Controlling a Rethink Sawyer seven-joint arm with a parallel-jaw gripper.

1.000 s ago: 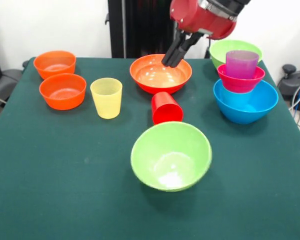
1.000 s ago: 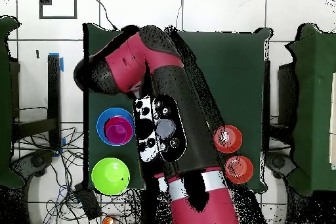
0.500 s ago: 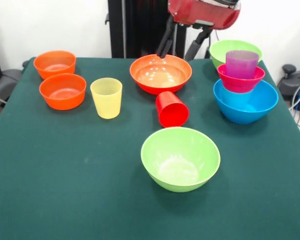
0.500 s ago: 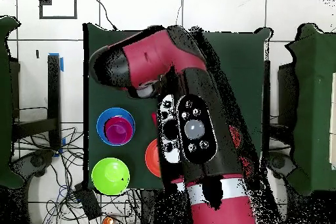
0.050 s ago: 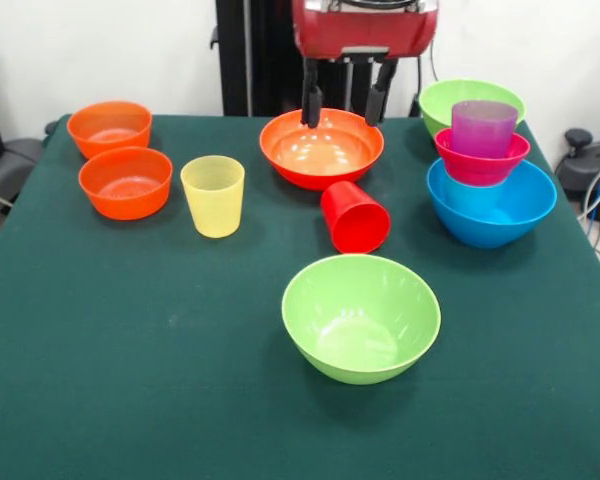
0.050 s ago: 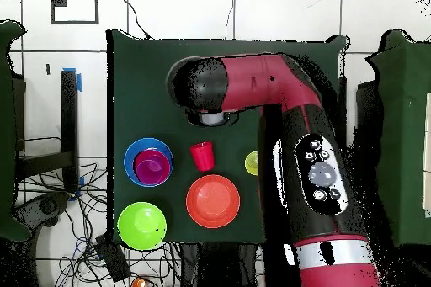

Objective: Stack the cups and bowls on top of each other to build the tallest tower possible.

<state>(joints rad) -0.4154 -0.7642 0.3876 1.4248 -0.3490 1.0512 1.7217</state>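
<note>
Lying sideways — red cup (image 5: pixel 355 216) between wide orange bowl (image 5: pixel 321 148), green bowl (image 5: pixel 361 316)

Hidden in the overhead view beneath the red arm (image 6: pixel 316 162): both small orange bowls (image 5: pixel 110 127), most of the yellow cup (image 6: pixel 252 163), and nearly all of the lime green bowl (image 5: pixel 361 316) standing alone toward the table (image 5: pixel 130 380) middle. Cut off by the front view's top edge: the arm above the gripper (image 5: pixel 344 108). Partly masked in front: the far lime green bowl (image 5: pixel 470 98), behind the purple cup (image 5: pixel 483 127).
</note>
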